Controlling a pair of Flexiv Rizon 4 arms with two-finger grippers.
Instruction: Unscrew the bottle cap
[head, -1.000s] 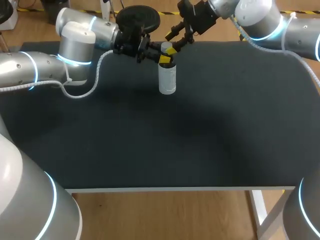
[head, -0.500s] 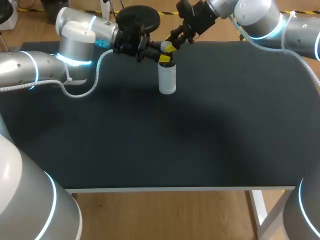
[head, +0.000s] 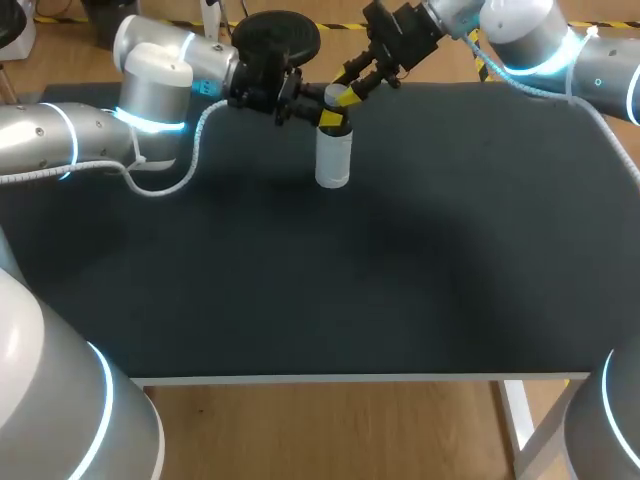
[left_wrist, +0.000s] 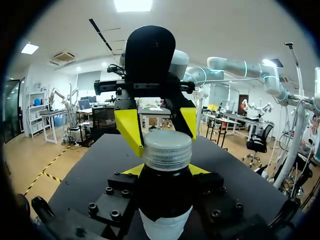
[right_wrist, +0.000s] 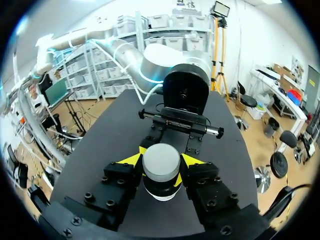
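1. Upright bottle (head: 333, 160) near the far edge of the dark table (head: 400, 280), with a pale body and a ribbed pale cap (left_wrist: 167, 149) on its dark neck.
2. Left gripper (left_wrist: 166, 171) clamped on the dark neck just under the cap, one yellow tip on either side.
3. Right gripper (right_wrist: 161, 161) closed around the cap from the opposite side, both yellow fingers pressed against its rim.

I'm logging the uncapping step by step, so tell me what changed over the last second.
The right gripper, its fingers spread wide beside the cap a second ago, drew them together and now grips the cap from both sides. The left gripper stayed clamped on the bottle, which stands upright in the same spot on the table, cap still on.
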